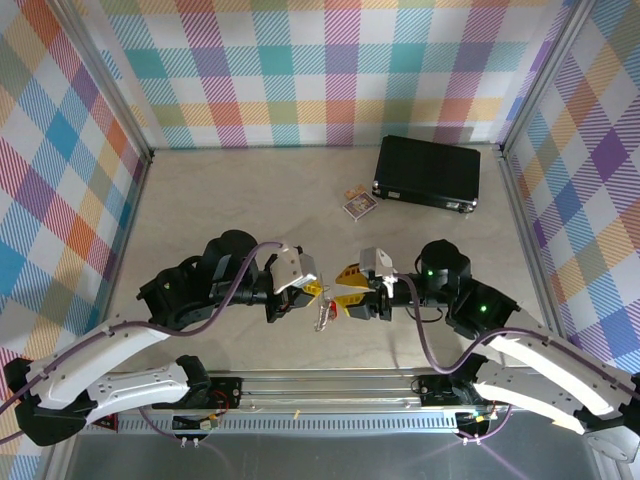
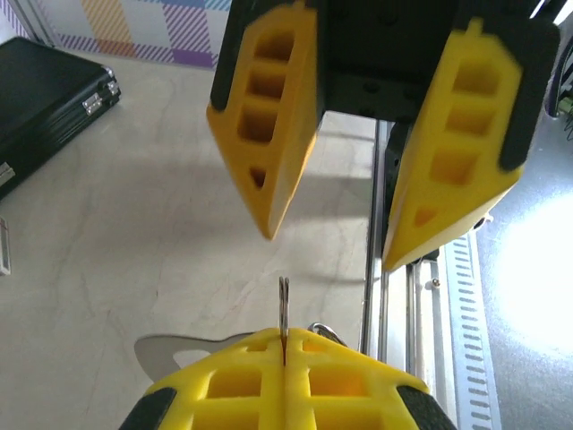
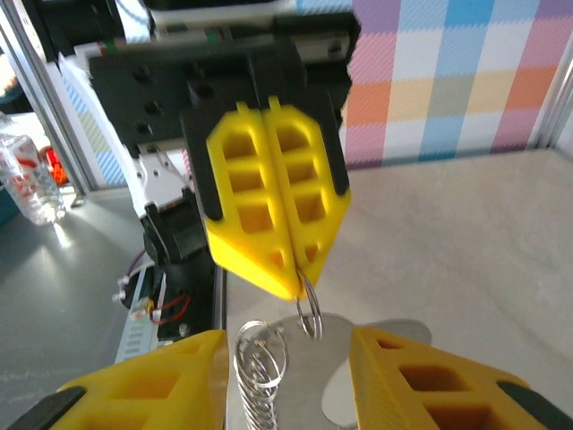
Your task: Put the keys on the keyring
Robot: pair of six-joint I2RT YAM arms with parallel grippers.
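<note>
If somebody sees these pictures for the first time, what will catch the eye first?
At the near middle of the table, the left hand pinches the thin keyring, and the open right hand faces it. A black case lies at the far right, before bright checked walls.

Left claw [image 3: 289,283] clamped shut, right claw [image 2: 329,246] parted.

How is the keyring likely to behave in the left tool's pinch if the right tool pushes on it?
The keyring looks like thin, stiff wire, so it likely keeps its shape. The shut left tool pinches just its edge, so it may pivot or slip. The silvery coil beside it probably swings loosely.
</note>
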